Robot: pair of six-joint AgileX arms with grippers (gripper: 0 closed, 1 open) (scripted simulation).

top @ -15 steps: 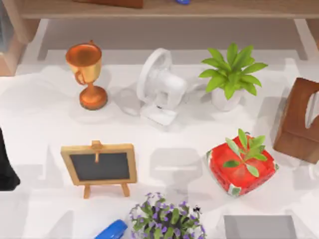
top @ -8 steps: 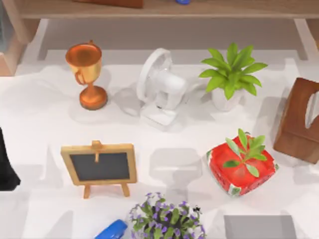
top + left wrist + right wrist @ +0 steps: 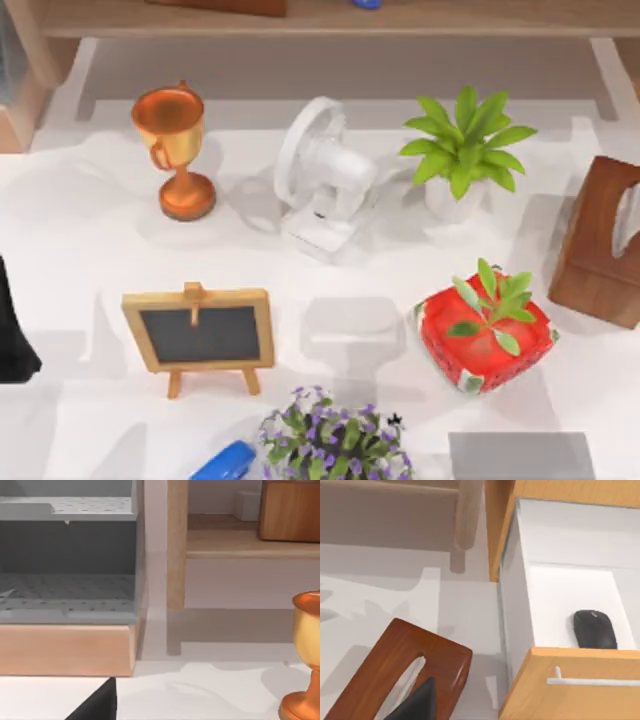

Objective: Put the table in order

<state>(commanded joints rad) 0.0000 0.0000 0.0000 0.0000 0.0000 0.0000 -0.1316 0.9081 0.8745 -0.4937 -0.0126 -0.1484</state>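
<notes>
The table (image 3: 90, 250) spreads wide and white beneath everything, crowded in loose rows: a copper trophy (image 3: 175, 150), a white fan (image 3: 320, 180) and a potted plant (image 3: 462, 160) toward the wooden shelf (image 3: 330, 18), then a small chalkboard easel (image 3: 200, 335) and a red planter (image 3: 485, 335), with purple flowers (image 3: 335, 440), a blue object (image 3: 225, 463) and a grey pad (image 3: 520, 455) at the near edge. Nothing is held. A dark arm part sits at the left edge — whether either arm's fingers are open or closed, I cannot tell. Beside the brown tissue box (image 3: 400, 675) an open drawer (image 3: 570, 605) holds a black mouse (image 3: 594, 629) — likely a storage spot. The bare centre offers the most room.
</notes>
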